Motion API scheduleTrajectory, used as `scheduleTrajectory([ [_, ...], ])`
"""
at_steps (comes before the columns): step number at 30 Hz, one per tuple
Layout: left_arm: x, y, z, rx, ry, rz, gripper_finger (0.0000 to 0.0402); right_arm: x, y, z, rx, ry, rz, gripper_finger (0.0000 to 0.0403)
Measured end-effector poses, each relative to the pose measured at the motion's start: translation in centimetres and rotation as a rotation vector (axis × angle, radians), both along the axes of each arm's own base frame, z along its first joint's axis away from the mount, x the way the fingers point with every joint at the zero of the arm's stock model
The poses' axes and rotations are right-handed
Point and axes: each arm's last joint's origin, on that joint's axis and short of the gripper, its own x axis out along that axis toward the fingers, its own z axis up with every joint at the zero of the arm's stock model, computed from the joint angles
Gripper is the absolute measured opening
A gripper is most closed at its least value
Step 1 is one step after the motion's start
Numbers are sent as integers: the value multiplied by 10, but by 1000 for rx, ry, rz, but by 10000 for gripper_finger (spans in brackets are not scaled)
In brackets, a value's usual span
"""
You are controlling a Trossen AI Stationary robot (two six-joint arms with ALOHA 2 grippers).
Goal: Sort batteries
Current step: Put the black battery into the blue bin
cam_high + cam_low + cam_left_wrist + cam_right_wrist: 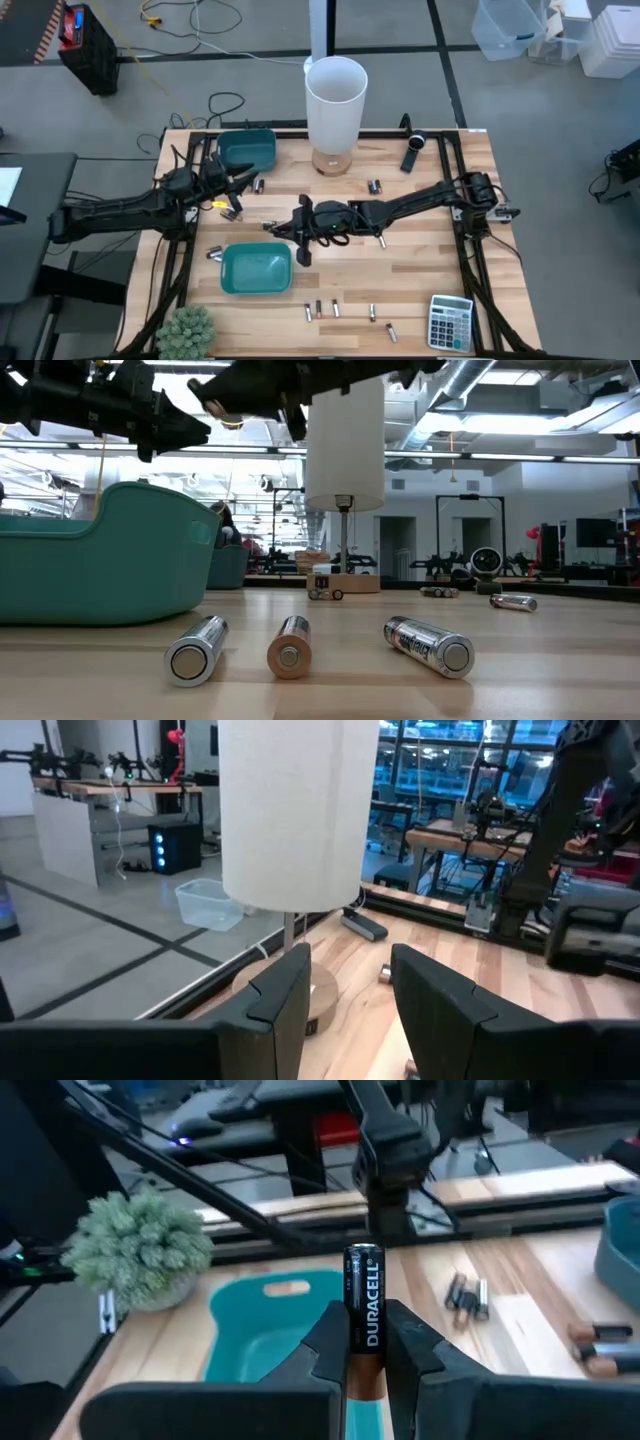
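Observation:
My right gripper [366, 1342] is shut on a black-and-copper Duracell battery [363, 1295], over the far rim of the near teal bin [232, 284], whose floor [262, 1342] shows below it. My left gripper [350, 1005] is open and holds nothing; it hovers by the far teal bin [247, 148], facing the white lamp [290, 815]. Loose batteries lie on their sides on the table: a pair beside the left gripper, a small group below it, a small group left of the near bin, and several [320, 309] along the near edge, three of which [290, 647] show close in the low view. My right gripper pinches the battery between its two fingers [330, 1342], which sit on the copper half [364, 1365]. The black half [363, 1285] sticks out past the fingertips. The battery is lifted clear of the table, above the near bin.
The white lamp [335, 100] stands at the table's far middle. A black remote-like device [413, 150] lies far right, a calculator [450, 322] near right, a small plant [185, 332] at the near left corner. More batteries [375, 186] [382, 240] lie mid-table.

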Motion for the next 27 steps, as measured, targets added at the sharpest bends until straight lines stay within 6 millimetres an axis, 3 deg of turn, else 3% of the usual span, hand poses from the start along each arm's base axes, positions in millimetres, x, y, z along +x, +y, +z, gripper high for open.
scheduleTrajectory([
  [8, 0, 0, -1, 7, 13, 1, 138, 0, 4, 2, 1, -11, 12, 48],
  [12, 0, 0, 1, 12, -6, 0, 137, 1, -4, 3, -1, -21, -7, 48],
  [27, -11, -10, 35, 50, -109, -175, 138, 4, -99, 12, 20, -120, -231, 48],
])
